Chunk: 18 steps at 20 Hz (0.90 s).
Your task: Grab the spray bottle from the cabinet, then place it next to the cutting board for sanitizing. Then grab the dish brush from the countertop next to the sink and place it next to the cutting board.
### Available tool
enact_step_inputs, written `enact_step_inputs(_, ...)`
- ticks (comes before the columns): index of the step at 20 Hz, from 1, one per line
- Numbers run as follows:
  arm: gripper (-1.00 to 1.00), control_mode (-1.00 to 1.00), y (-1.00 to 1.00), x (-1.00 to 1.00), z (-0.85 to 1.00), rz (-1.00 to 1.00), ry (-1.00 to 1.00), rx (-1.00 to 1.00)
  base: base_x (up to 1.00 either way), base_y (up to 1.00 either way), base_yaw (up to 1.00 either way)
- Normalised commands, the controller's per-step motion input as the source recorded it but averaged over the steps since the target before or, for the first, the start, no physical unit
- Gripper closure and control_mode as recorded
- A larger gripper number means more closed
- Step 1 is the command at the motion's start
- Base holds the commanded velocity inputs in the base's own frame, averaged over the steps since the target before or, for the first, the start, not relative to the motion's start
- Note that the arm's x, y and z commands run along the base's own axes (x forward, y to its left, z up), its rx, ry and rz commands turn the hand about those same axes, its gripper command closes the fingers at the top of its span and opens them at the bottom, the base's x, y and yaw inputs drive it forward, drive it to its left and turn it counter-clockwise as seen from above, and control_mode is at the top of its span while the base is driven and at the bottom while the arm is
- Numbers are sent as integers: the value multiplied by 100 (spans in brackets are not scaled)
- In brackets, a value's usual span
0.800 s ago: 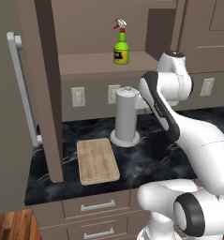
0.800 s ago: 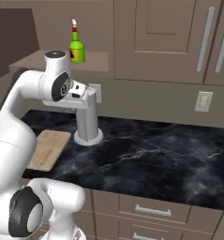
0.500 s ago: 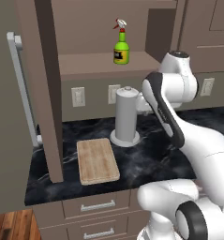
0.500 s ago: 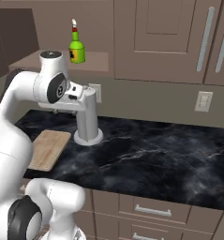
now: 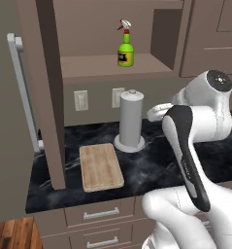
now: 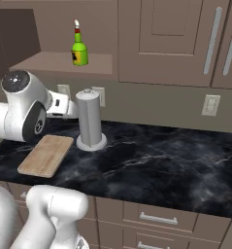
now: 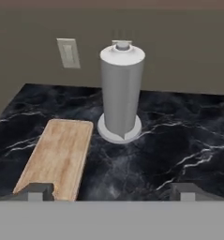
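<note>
The green spray bottle (image 5: 125, 48) (image 6: 79, 50) stands upright on the shelf of the open cabinet (image 5: 48, 92), well above my hand. The light wood cutting board (image 5: 101, 166) (image 6: 46, 154) (image 7: 57, 157) lies on the black countertop (image 5: 154, 168), left of a grey paper-towel cylinder (image 7: 122, 93). My gripper (image 7: 111, 193) is open and holds nothing. It hovers over the counter and faces the cylinder and the board from a distance. The dish brush and the sink are out of view.
The paper-towel cylinder (image 5: 131, 120) (image 6: 91, 119) stands between my hand and the back wall, below the shelf. The cabinet door with its pale bar handle (image 5: 21, 85) hangs open at the left. Wall outlets (image 7: 68, 52) sit behind the counter. Drawers (image 6: 156, 219) run under it.
The arm's upper joint has dropped and drawn back toward the base, and the hand has sunk slightly. The bottle, the board and the camera have not moved.
</note>
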Motion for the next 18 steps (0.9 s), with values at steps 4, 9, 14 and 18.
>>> enact_step_inputs(4,-100,-100,6,-38,58,0,-63,4,0,0,0)
enact_step_inputs(9,-100,-100,2,-31,75,0,-63,5,0,0,0)
enact_step_inputs(14,-100,-100,3,-12,75,0,-56,8,0,0,0)
enact_step_inputs(18,-100,-100,2,0,70,0,-51,9,0,0,0)
